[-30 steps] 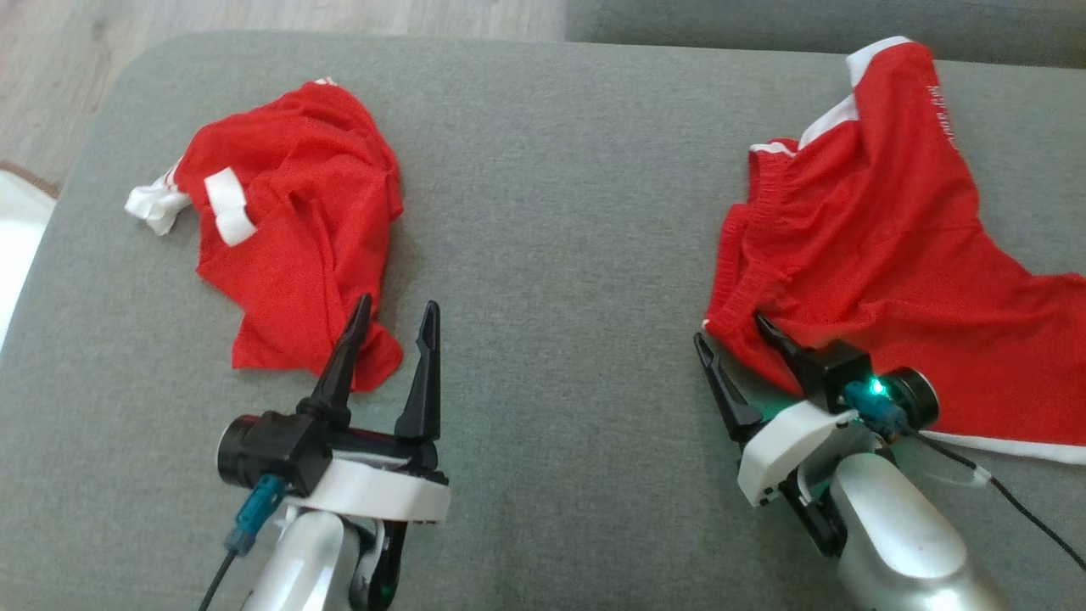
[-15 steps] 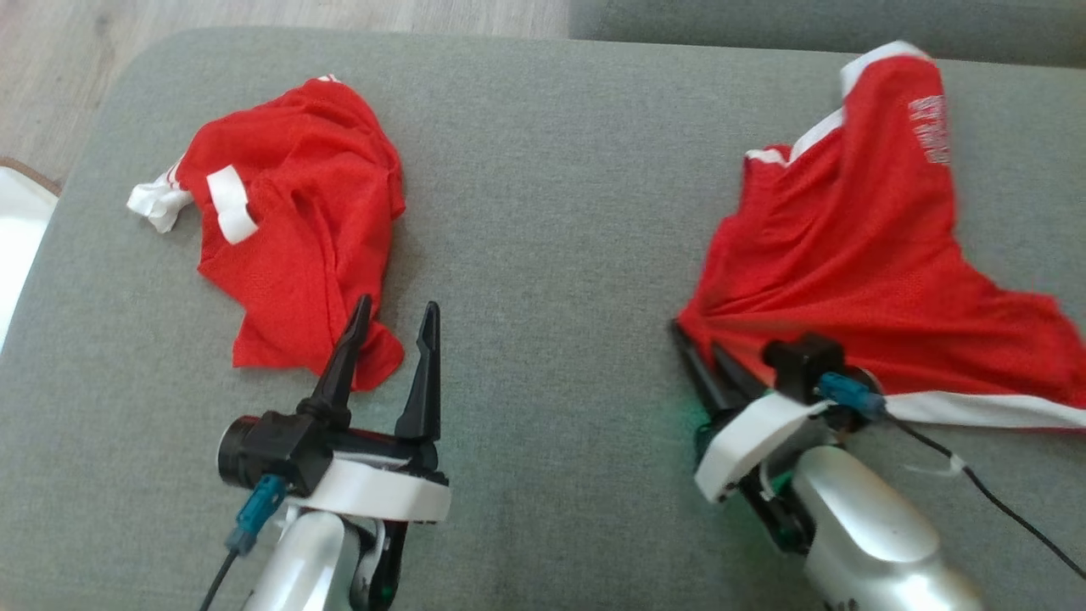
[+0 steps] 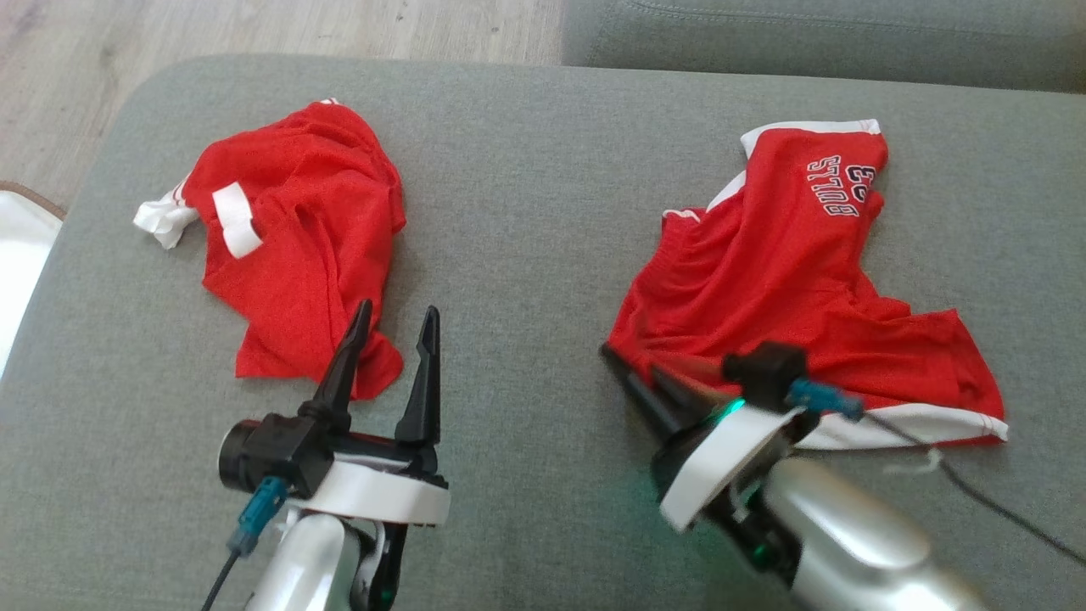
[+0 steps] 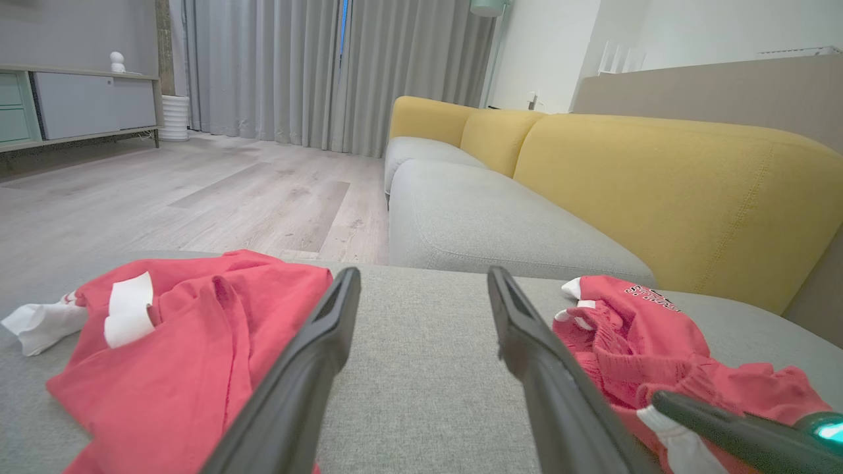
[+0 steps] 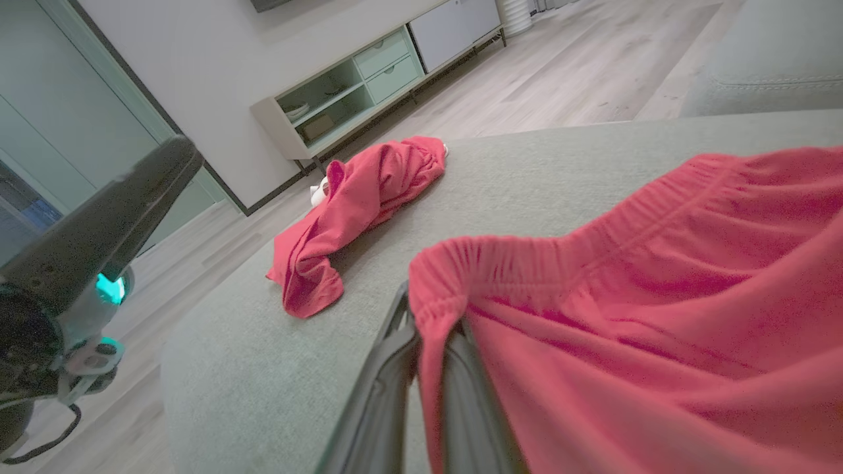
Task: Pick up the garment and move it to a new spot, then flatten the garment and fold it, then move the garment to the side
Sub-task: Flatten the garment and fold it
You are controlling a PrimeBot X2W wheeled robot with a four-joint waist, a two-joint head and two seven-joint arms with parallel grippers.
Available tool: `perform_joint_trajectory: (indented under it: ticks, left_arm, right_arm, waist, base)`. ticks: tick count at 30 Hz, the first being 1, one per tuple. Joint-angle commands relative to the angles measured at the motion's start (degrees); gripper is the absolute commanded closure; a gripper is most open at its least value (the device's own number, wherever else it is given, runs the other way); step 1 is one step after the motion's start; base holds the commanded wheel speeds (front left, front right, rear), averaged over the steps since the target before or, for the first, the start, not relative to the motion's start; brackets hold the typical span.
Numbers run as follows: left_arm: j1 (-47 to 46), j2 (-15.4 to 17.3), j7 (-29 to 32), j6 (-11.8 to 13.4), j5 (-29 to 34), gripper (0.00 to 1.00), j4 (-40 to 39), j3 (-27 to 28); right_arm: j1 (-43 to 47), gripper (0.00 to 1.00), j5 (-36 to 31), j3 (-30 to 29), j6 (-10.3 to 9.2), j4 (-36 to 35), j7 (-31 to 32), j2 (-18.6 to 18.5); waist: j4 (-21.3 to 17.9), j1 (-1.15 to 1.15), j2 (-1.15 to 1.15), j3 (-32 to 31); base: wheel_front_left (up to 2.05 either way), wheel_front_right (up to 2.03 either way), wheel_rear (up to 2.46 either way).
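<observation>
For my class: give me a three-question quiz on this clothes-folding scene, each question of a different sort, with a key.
1. True or false: the left gripper is shut on the crumpled red shirt.
2. Which part of the red shorts does the right gripper pinch? A the elastic waistband; B a white leg hem; C a drawstring.
3. Fill in: the lettering on the shorts reads ____ 23.
Key: 1 false, it is open; 2 A; 3 BULLS.

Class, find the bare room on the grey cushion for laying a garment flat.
Free: the middle strip of the grey fabric cushion, between the crumpled red shirt and the red mesh shorts. Crowded: the left, with shirt and open left hand; the right, with shorts pinched in the right hand.
</observation>
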Motion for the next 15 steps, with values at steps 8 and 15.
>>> perform_joint_trajectory:
  ticks: [8,15]
  left_arm:
    - [-1.4,0.2,-0.4,0.1,0.3,0.00,-2.3,1.3]
    - [-2.2,0.2,-0.4,0.0,0.2,0.00,-2.2,1.2]
  right_arm:
    - [-4.9,1.00,0.0,-3.4,-0.04,8.3,0.2,-1.4]
    - [-7.3,0.32,-3.6,-3.8,-0.04,15.3,-0.6,-0.3]
  waist:
    - [0.1,0.01,0.00,1.5]
    - [0.1,0.01,0.00,2.6]
  base:
    - [0.00,0.00,0.00]
    - [0.00,0.00,0.00]
